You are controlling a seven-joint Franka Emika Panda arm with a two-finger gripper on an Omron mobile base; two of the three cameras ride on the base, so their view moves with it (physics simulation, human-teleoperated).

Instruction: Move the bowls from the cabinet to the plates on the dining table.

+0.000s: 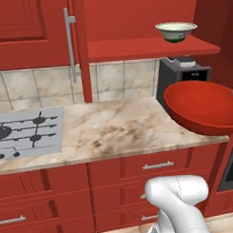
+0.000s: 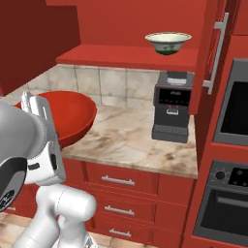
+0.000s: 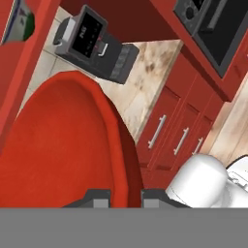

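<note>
The red bowl (image 1: 202, 107) is off the cabinet shelf (image 1: 149, 47) and held in the air, tilted, above the edge of the marble worktop (image 1: 114, 128) that carries the grey cooktop (image 1: 26, 132); in the hand view its rim runs down between the 2 dark finger tips of the hand (image 3: 125, 196), which sits nearly shut, pinched on that rim. The cream-white bowl (image 1: 176, 30) rests upright on the shelf of the open cabinet, above the black coffee machine (image 2: 172, 105) that stands on the worktop below it. So the step in hand looks like the carry of bowl 1 of 2: lifted out, not yet set down, with bowl 2 untouched. No plate and no sink-side worktop lies within these views, so the next move probably calls for the base to drive or turn away from this corner until the dining table comes into sight, while the arm keeps the wide bowl clear of the coffee machine, the cabinet door with its long grey handle (image 1: 69, 44) and the oven column (image 2: 232, 145) at the right. How level the bowl hangs is hard to judge from the base views, since the arm hides part of it; a rim pinch on so wide a bowl may let it swing, so a slow carry seems wise.
</note>
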